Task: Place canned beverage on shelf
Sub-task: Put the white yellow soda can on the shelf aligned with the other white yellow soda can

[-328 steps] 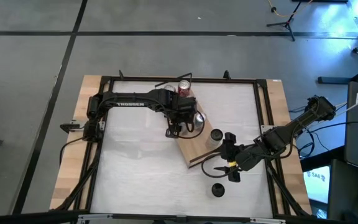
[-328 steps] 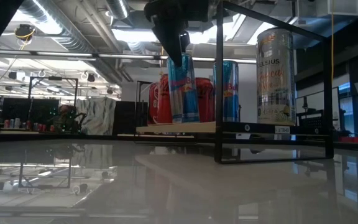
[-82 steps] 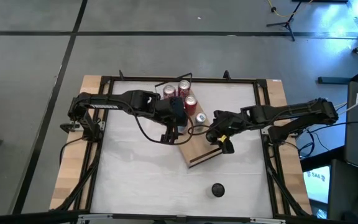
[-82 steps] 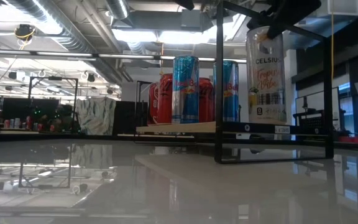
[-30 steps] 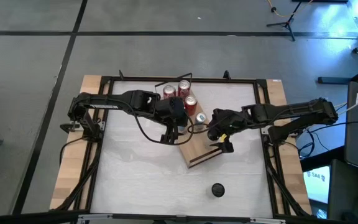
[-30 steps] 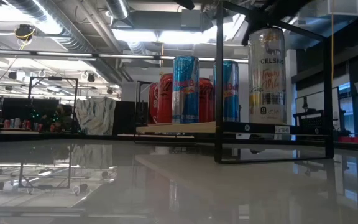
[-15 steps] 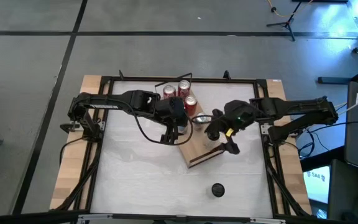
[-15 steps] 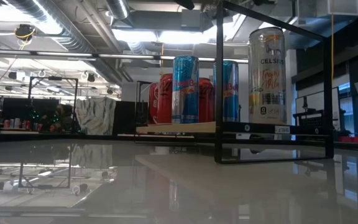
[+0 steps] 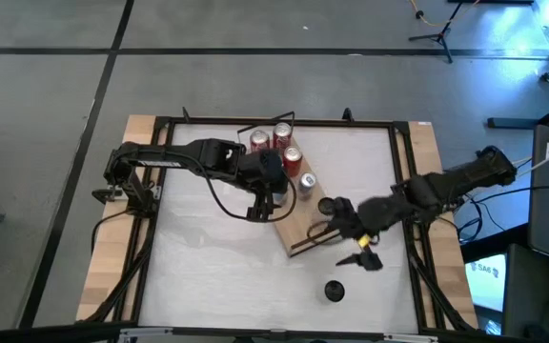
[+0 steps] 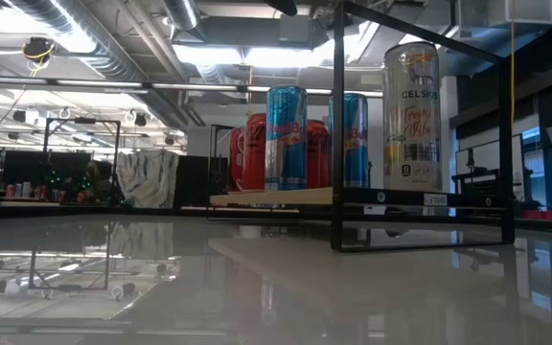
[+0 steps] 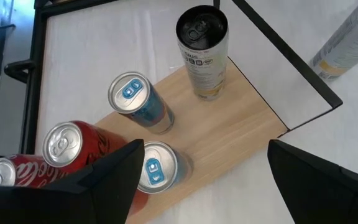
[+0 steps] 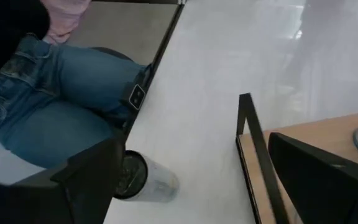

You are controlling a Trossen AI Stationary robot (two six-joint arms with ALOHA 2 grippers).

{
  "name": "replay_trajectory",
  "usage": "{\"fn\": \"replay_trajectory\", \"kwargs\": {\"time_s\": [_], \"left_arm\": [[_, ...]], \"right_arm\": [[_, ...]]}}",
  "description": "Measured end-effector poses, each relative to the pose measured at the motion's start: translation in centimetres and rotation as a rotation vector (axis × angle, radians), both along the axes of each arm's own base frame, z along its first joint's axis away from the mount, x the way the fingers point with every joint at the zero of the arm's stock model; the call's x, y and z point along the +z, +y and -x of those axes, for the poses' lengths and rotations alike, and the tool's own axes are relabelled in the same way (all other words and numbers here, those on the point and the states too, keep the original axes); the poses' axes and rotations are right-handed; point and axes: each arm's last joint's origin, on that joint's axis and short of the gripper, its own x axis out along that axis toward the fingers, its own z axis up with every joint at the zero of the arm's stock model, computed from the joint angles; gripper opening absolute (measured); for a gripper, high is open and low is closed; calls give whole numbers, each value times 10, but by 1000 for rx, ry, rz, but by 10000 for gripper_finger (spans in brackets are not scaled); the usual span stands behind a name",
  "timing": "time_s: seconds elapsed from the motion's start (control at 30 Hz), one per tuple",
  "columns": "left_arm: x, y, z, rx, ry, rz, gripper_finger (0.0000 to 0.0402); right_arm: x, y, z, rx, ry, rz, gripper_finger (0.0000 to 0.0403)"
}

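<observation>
High view: my right gripper (image 9: 358,250), fingers released, sits past the shelf (image 9: 305,224); left gripper (image 9: 261,205), fingers released, overhangs its cans.

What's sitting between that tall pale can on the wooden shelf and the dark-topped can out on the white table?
In the high view, the right gripper sits between the tall can on the shelf and the lone can.

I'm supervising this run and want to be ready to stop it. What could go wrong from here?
1. The tall can stands near the end of the shelf. The right gripper, open and close by, could clip it when moving.
2. The left gripper hangs open over the blue cans, so a careless move might topple them.
3. A person's legs are at the table edge near the loose can, which is a collision risk.
</observation>
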Motion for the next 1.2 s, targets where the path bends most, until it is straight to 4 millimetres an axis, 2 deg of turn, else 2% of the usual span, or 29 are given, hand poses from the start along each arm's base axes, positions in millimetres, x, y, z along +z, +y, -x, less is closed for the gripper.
{"fn": "replay_trajectory", "kwargs": {"time_s": [0.33, 0.67, 0.97, 1.2], "left_arm": [[0, -16, 1, -42, 0, 0, 328], [2, -32, 1, -84, -30, 1, 328], [5, -41, -1, -107, -82, 8, 328], [6, -44, -1, -114, -84, 9, 328]], "right_arm": [[-10, 53, 19, -42, 18, 69, 392], [-55, 105, 14, -48, 103, 198, 392], [-88, 121, 0, -56, 192, 255, 392], [-93, 124, -2, -43, 215, 254, 392]]}}
